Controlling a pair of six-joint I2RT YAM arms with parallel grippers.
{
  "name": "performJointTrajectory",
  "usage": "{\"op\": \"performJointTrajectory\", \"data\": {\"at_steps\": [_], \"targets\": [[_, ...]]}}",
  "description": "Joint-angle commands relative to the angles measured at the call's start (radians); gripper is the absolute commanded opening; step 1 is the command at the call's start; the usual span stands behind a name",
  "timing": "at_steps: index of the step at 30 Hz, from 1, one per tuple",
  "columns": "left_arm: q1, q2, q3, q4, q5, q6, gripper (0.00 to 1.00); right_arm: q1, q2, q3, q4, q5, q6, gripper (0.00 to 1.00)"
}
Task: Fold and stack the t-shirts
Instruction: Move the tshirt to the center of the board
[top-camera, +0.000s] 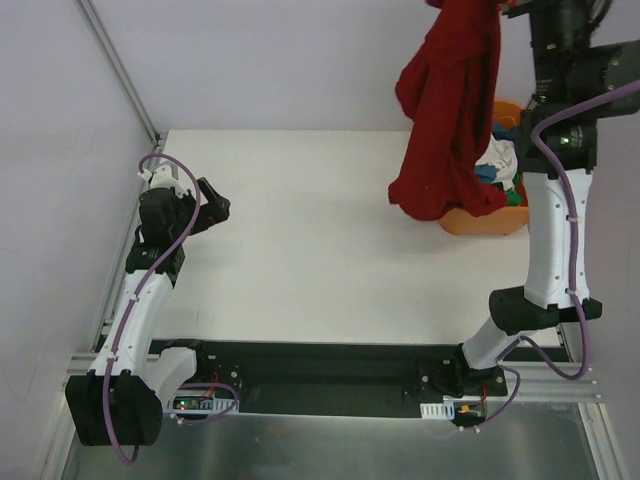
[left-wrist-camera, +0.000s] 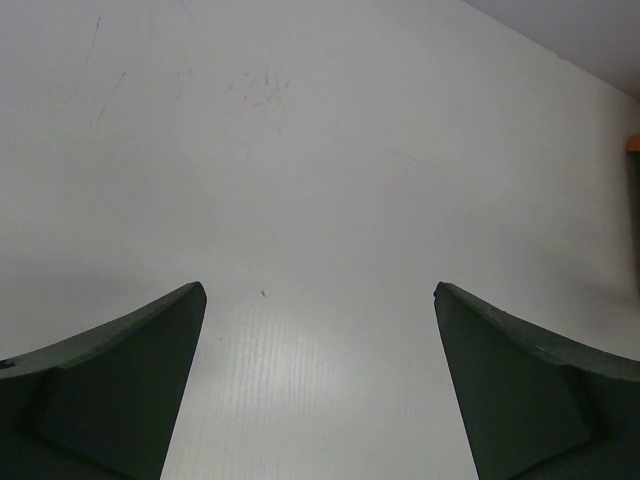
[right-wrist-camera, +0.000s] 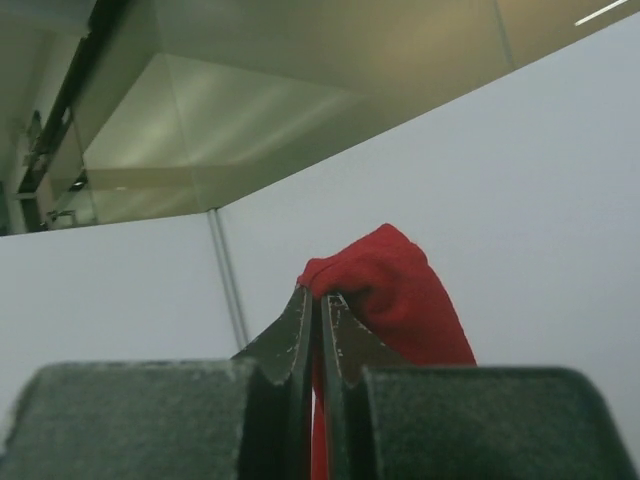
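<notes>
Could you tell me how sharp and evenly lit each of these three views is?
Top view: even, sharp, the red shirt cropped at the top edge. Left wrist view: white table nearly washed out, left fingers dark. Right wrist view: right fingers soft up close, lamp streak top-right.

Large t-shirt (top-camera: 450, 110) hanging at upper right, tub (top-camera: 480, 222) partly behind it on table (top-camera: 300, 250), smaller t-shirts (top-camera: 497, 160) in tub.

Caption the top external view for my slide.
Right gripper holds the dark red t-shirt aloft near the orange tub; left gripper open over the table.
</notes>
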Motion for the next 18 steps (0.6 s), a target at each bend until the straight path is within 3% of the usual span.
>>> {"op": "performJointTrajectory", "data": {"at_steps": [1,8,12,15,16,18], "targets": [[-0.009,-0.015,0.006,0.004,0.024,0.002,0.99,0.16,0.059,0.055,0.097,0.005,-0.082,0.01],[-0.009,-0.021,0.005,0.004,0.032,-0.004,0.99,0.402,0.143,0.06,0.15,0.089,-0.273,0.01],[-0.009,-0.023,0.005,0.002,0.022,-0.006,0.99,0.43,0.166,0.026,0.134,0.102,-0.308,0.01],[-0.009,-0.024,0.003,0.001,0.018,-0.009,0.99,0.427,0.048,-0.237,0.127,0.183,-0.4,0.01],[-0.009,-0.026,0.003,-0.002,0.013,-0.01,0.99,0.417,0.009,-0.425,0.127,0.236,-0.446,0.01],[-0.009,-0.024,0.005,-0.004,-0.001,-0.013,0.99,0.394,-0.114,-0.614,0.12,0.261,-0.455,0.01]]}}
